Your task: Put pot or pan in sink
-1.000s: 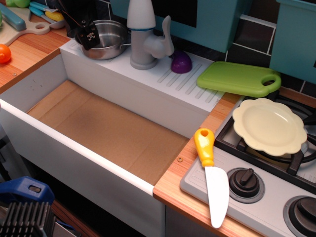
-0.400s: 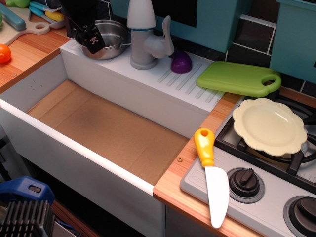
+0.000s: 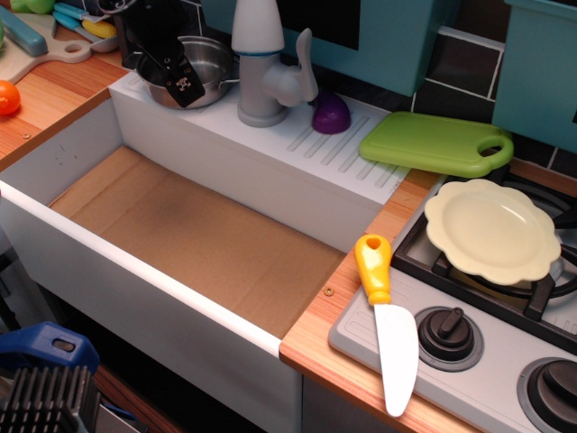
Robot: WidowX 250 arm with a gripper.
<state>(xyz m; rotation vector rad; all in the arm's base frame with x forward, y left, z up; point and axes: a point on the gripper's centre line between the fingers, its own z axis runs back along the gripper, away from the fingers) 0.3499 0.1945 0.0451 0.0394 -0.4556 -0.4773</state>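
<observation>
The small shiny steel pot (image 3: pixel 212 63) stands on the white ledge behind the sink, left of the faucet. My black gripper (image 3: pixel 180 81) comes in from the top left. One finger with a skull sticker hangs over the pot's front-left rim. The other finger is hidden, so I cannot tell whether the gripper is open or shut on the rim. The sink (image 3: pixel 198 234) is a large white-walled basin with a bare brown floor, directly in front of and below the pot.
A white faucet (image 3: pixel 261 63) stands right of the pot, with a purple piece (image 3: pixel 331 114) and a green cutting board (image 3: pixel 433 142) further right. A pale yellow plate (image 3: pixel 491 230) sits on the stove (image 3: pixel 469 352). A yellow-handled knife (image 3: pixel 388 316) lies beside it. An orange (image 3: pixel 7 97) sits at the far left.
My gripper has moved slightly right and down, towards the front rim of the pot. The pot has stayed in place on the ledge.
</observation>
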